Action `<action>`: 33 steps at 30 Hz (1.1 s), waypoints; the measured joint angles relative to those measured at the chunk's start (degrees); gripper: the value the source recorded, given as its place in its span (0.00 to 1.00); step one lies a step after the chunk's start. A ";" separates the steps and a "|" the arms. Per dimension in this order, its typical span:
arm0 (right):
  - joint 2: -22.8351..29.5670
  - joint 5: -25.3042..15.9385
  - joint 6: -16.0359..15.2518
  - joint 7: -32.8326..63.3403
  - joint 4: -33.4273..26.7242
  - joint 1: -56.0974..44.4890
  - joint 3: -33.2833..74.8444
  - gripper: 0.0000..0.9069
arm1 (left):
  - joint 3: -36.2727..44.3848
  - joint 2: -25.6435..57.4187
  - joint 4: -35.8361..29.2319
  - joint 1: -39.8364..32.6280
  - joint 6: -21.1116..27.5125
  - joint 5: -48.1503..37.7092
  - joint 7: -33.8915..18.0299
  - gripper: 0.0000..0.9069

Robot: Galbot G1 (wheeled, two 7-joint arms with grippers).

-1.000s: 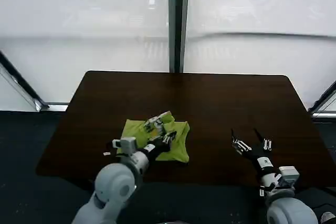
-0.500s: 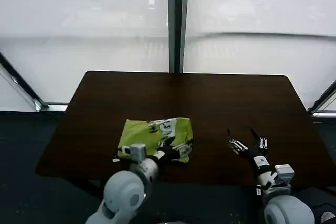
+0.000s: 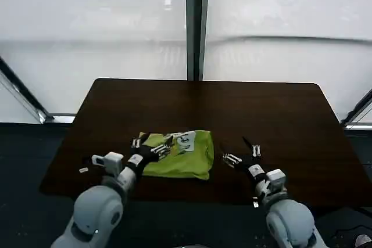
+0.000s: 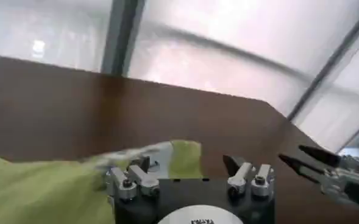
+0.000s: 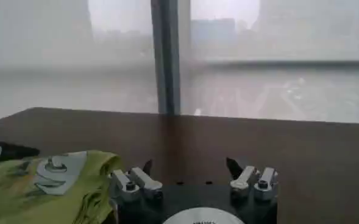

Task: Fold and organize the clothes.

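The clothes are one lime-green T-shirt lying folded in a rough rectangle on the dark table, near its front edge, with a white print facing up. My left gripper hovers open at the shirt's left side, and a corner of the shirt lies under its spread fingers. The left gripper holds nothing. My right gripper stands open just right of the shirt, apart from it. In the right wrist view the shirt lies beside the open right gripper.
The brown table stretches bare behind and to the right of the shirt. Frosted windows with a dark vertical post stand beyond its far edge. The front edge runs close below both grippers.
The left gripper let go of the raised fold and drew back to the left; the shirt now lies flatter with the print on top. The right gripper moved left toward the shirt.
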 joint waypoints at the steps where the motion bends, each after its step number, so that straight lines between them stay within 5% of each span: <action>1: 0.41 -0.17 0.10 0.02 -0.77 0.87 -0.82 0.97 | -0.41 0.14 0.05 0.31 -0.16 0.21 0.00 0.97; 3: 1.22 -0.36 0.29 0.03 -2.13 2.54 -2.24 0.97 | -1.10 0.35 0.15 0.88 -0.38 0.54 -0.04 0.97; 9: 2.85 -0.25 1.17 -0.01 -5.70 5.57 -4.01 0.69 | -2.65 0.74 0.19 1.93 -0.58 1.18 -0.31 0.97; 13: 3.72 -0.09 1.62 -0.32 -7.29 6.58 -4.71 0.35 | -3.19 0.62 0.19 2.83 -0.73 1.77 -0.39 0.97; 14: 3.89 -0.09 1.70 -0.40 -7.65 6.72 -4.82 0.04 | -3.34 0.55 0.19 3.07 -0.79 1.95 -0.42 0.97; 15: 4.17 -0.09 1.78 -0.45 -8.11 6.78 -4.95 0.00 | -3.48 0.51 0.19 3.27 -0.82 2.06 -0.42 0.97; 24: 4.61 0.20 2.18 -1.06 -8.66 4.79 -4.28 0.00 | -5.23 0.61 0.15 4.86 -1.10 2.54 -0.44 0.97; 25: 4.60 0.69 2.18 -1.07 -8.52 4.49 -4.12 0.41 | -5.39 0.61 0.19 4.91 -1.11 2.54 -0.44 0.97; 26: 4.57 1.22 2.31 -1.06 -8.37 4.22 -3.98 0.97 | -5.49 0.61 0.28 4.94 -1.13 2.53 -0.43 0.97; 33: 4.03 5.88 6.78 -2.11 -5.61 2.12 -1.88 0.97 | -5.85 0.48 1.54 4.66 -3.29 2.13 -0.09 0.97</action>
